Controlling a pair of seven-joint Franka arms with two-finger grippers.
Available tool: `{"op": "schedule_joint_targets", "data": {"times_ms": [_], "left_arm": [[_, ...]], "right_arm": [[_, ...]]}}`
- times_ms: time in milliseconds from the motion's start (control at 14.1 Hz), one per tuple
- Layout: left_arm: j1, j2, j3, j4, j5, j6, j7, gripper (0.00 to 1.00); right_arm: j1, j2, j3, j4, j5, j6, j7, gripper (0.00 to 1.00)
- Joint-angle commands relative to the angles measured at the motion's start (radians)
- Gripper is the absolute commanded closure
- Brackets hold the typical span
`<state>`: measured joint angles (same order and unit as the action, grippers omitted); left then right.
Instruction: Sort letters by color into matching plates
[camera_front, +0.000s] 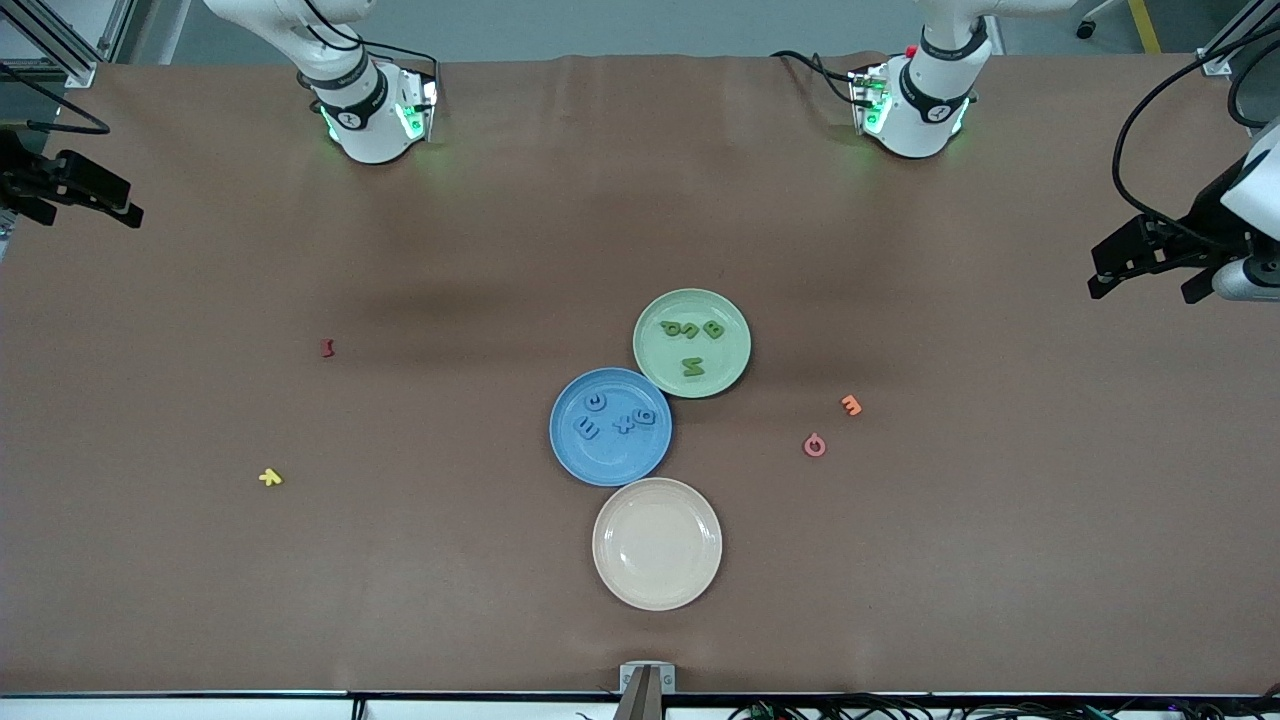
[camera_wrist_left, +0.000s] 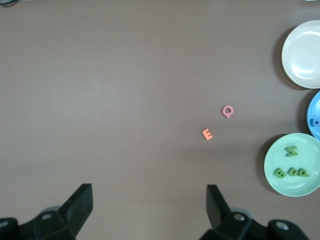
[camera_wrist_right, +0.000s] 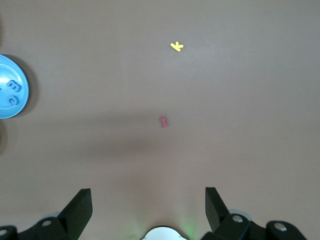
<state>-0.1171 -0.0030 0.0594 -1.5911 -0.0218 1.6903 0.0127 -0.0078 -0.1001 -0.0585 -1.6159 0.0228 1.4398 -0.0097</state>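
The mid-blue plate (camera_front: 620, 462) sits mid-table with several blue letters (camera_front: 615, 422) in it. The pale green plate (camera_front: 727, 362) touches it, farther from the front camera, and holds several green letters (camera_front: 692, 340). A red letter (camera_front: 327, 348) and a yellow letter (camera_front: 270, 478) lie toward the right arm's end. An orange letter (camera_front: 850, 405) and a pink letter (camera_front: 815, 445) lie toward the left arm's end. My left gripper (camera_front: 1145, 282) is open and empty, high over the left arm's end of the table. My right gripper (camera_front: 85, 205) is open and empty, high over the right arm's end.
An empty cream-beige plate (camera_front: 657, 543) touches the blue plate, nearer the front camera. The left wrist view shows the orange letter (camera_wrist_left: 207, 134), pink letter (camera_wrist_left: 228, 111) and green plate (camera_wrist_left: 308, 156). The right wrist view shows the red letter (camera_wrist_right: 163, 122) and yellow letter (camera_wrist_right: 176, 46).
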Motion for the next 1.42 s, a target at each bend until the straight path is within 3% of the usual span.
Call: {"op": "schedule_joint_targets", "data": {"times_ms": [0,854,1352], "left_arm": [[0.004,0.001,0.000,0.016,-0.012,-0.014,-0.002,0.00],[0.004,0.001,0.000,0.016,-0.013,-0.014,-0.003,0.00],[0.000,-0.003,-0.006,0.017,-0.013,-0.014,-0.007,0.00]], "right_arm": [[0.012,-0.021,0.000,-0.027,0.014,0.011,0.020,0.00],[0.026,-0.023,0.000,-0.038,-0.044,0.025,0.002,0.00],[0.025,-0.023,-0.001,-0.038,-0.030,0.042,0.005,0.00]]}}
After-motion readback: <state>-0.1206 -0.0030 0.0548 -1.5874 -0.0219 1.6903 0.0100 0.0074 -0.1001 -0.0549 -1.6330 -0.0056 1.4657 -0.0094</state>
